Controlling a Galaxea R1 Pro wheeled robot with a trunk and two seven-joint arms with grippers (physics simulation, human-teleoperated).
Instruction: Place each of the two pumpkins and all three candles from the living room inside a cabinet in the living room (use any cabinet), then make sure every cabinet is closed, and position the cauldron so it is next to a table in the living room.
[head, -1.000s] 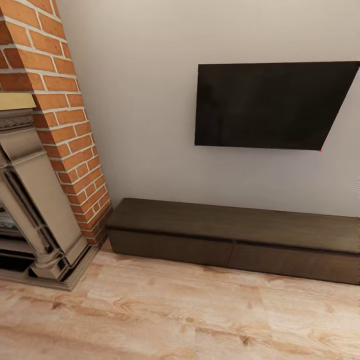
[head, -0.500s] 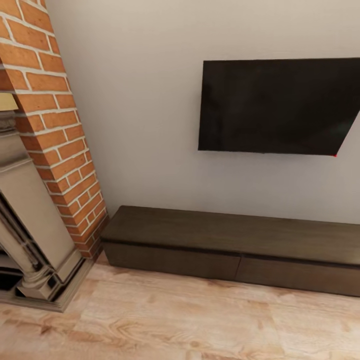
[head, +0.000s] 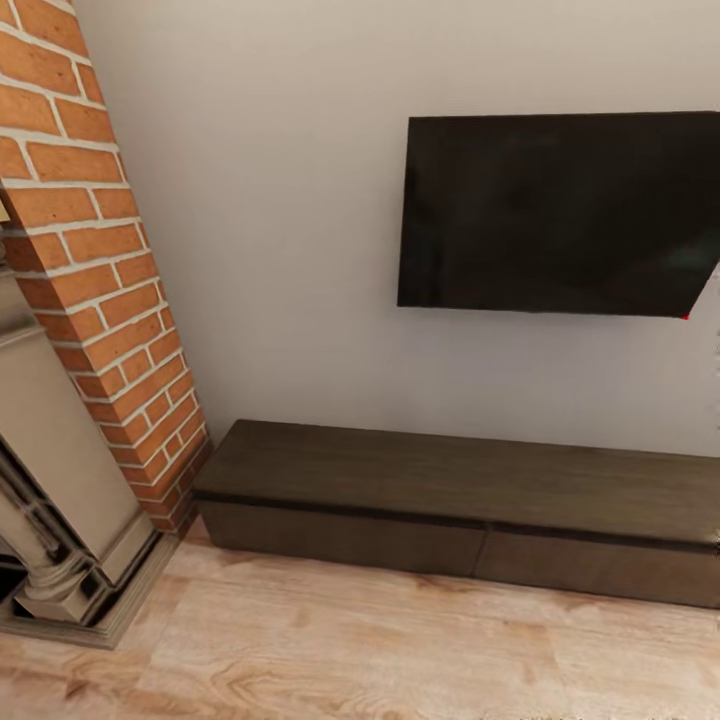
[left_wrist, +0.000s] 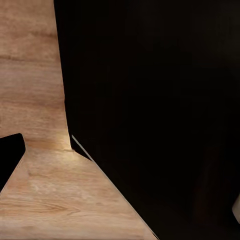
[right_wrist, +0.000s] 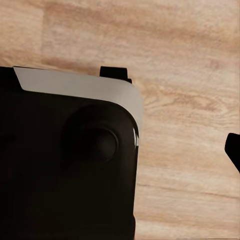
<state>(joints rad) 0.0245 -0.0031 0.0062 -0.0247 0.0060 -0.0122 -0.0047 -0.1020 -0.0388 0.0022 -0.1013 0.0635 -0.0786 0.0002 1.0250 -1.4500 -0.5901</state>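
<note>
The long dark cabinet stood against the wall beneath the television, both drawer fronts shut, its contents hidden. Beside it rose a brick fireplace. Whether either arm's fingers were open or closed could not be told.

The room is evenly and softly lit, with no clear lamp or window to trace the light to. The pale wall reads bright and flat; only a faint shadow sits under the cabinet front. The television is matte black with perhaps a dim sheen low at its right. Straight edges lean outward toward the frame's sides. Both wrist views are largely lost to unlit black shapes over warm floor.
</note>
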